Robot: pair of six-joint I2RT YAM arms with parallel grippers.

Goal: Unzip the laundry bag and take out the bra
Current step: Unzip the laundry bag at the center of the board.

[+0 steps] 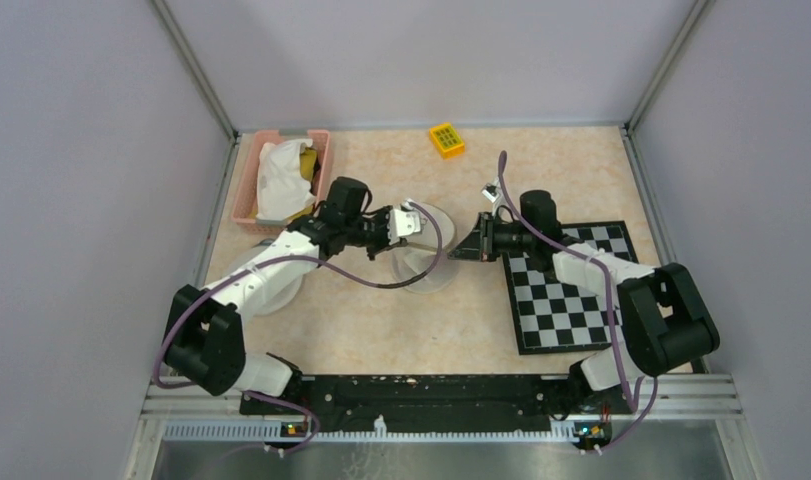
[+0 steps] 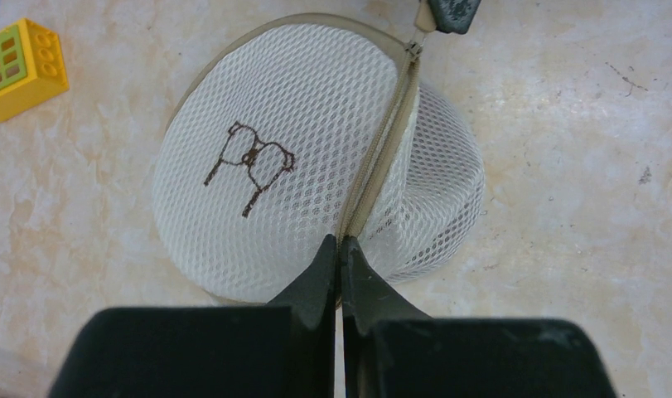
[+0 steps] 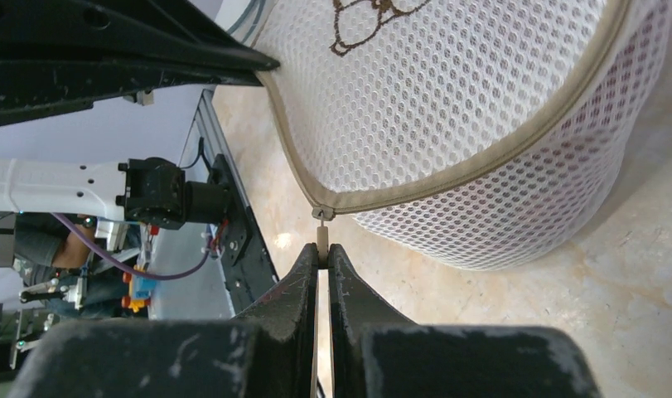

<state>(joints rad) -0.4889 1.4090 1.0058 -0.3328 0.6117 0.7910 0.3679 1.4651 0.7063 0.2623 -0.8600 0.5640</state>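
The laundry bag (image 2: 316, 157) is a round white mesh pouch with a tan zipper (image 2: 382, 149) and a brown bra emblem, held up over mid-table (image 1: 426, 268). My left gripper (image 2: 340, 242) is shut on the bag's zipper seam at its near end. It reaches in from the left (image 1: 406, 225). My right gripper (image 3: 323, 249) is shut on the zipper pull tab (image 3: 321, 236) at the bag's (image 3: 465, 108) rim and comes from the right (image 1: 461, 250). The zipper is closed along its visible length. The bra is hidden.
A pink basket (image 1: 243, 195) with white cloth stands at the back left. A yellow toy block (image 1: 446, 140) lies at the back centre, also visible beside the bag (image 2: 17, 66). A chessboard (image 1: 566, 290) lies under the right arm.
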